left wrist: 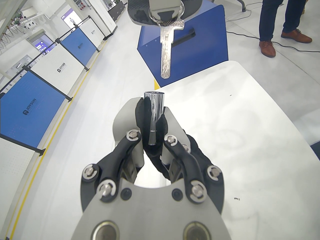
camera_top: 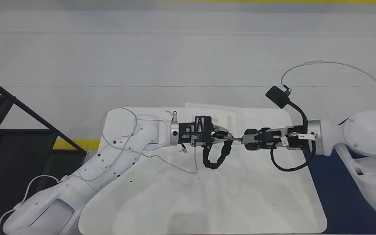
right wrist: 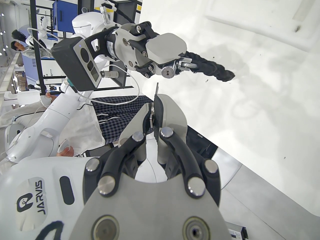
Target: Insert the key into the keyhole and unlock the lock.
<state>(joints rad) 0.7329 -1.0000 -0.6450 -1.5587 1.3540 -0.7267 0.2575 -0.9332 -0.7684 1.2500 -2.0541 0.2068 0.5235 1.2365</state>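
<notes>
Two grippers face each other nose to nose in the air above the white tabletop (camera_top: 176,200), near the middle of its far edge. On the left, the left gripper (camera_top: 221,136) is closed narrow on the chrome lock cylinder (left wrist: 153,111), its pads clamped on the cylinder's sides. The round keyhole face (right wrist: 168,71) points rightward at the other arm. The lock's black fabric-sleeved cable (camera_top: 214,157) droops from the cylinder on the near-edge side.

Next comes a small gap of air, then the tip of the flat silver key (left wrist: 166,51). The key's long axis runs left to right, nearly in line with the cylinder's. Its tip sits a little off the bore's centre and does not touch. The right gripper (camera_top: 247,140) pinches the key's head, with the blade sticking out leftward.

The coming move looks like a slight sideways correction and then a short push leftward along that shared axis. Whether the blade's flat matches the slot is too small to tell. Nothing stands between tip and keyhole. The cable hangs to one side, and a white foam tray with cut-outs (right wrist: 262,13) lies on the tabletop by the far edge.
</notes>
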